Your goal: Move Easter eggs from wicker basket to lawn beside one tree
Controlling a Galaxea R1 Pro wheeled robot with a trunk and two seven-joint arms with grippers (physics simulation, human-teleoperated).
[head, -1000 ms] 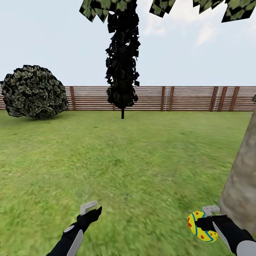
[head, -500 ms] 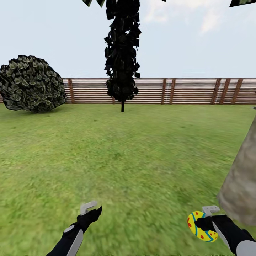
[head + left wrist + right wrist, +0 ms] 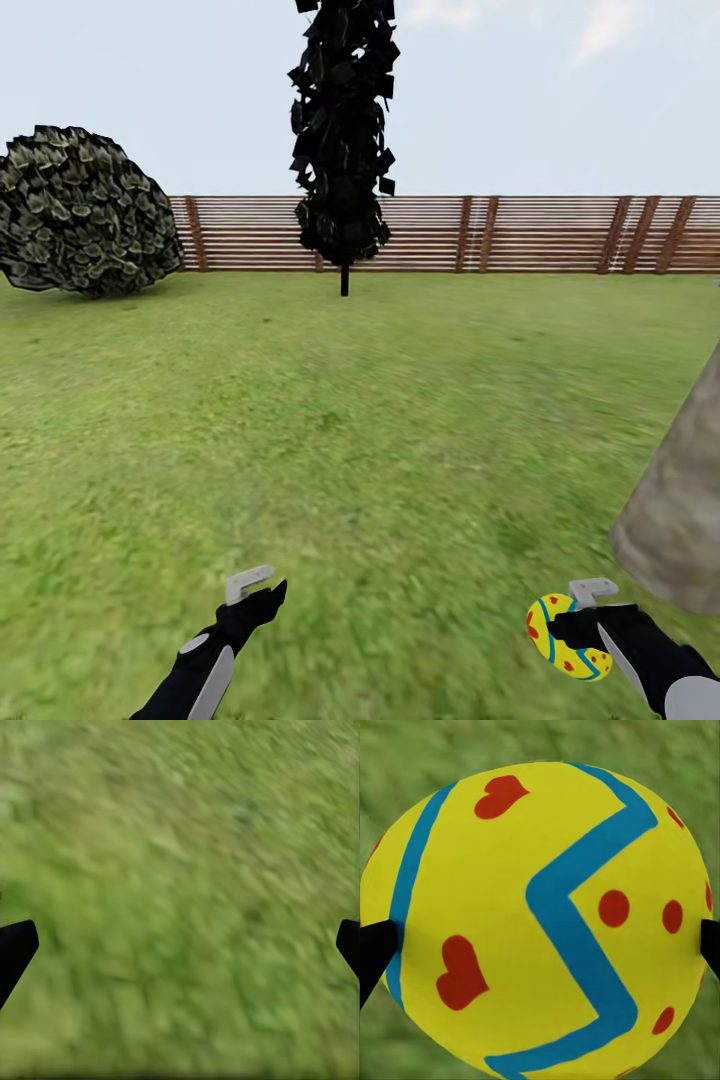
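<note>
One Easter egg [image 3: 562, 640], yellow with red marks and a blue zigzag band, is held just above the lawn [image 3: 400, 440] at the lower right. My right gripper [image 3: 572, 632] is shut on it. In the right wrist view the egg [image 3: 540, 915] sits between the two black fingertips [image 3: 373, 949]. A grey-brown tree [image 3: 680, 500] trunk stands right beside that gripper, at the right edge. My left gripper [image 3: 256, 592] hangs open over bare grass [image 3: 180, 885] with nothing between its fingers. The wicker basket is out of view.
A dark narrow cypress-like tree [image 3: 342, 140] stands far ahead, in front of a wooden slat fence [image 3: 520, 235]. A round bush [image 3: 85, 225] sits at the far left. Open grass stretches between me and the fence.
The whole picture has shifted: fence, bush and dark tree sit higher in the frame and the trunk's base now shows, so the camera moved. Both grippers keep their pose, with the egg still held.
</note>
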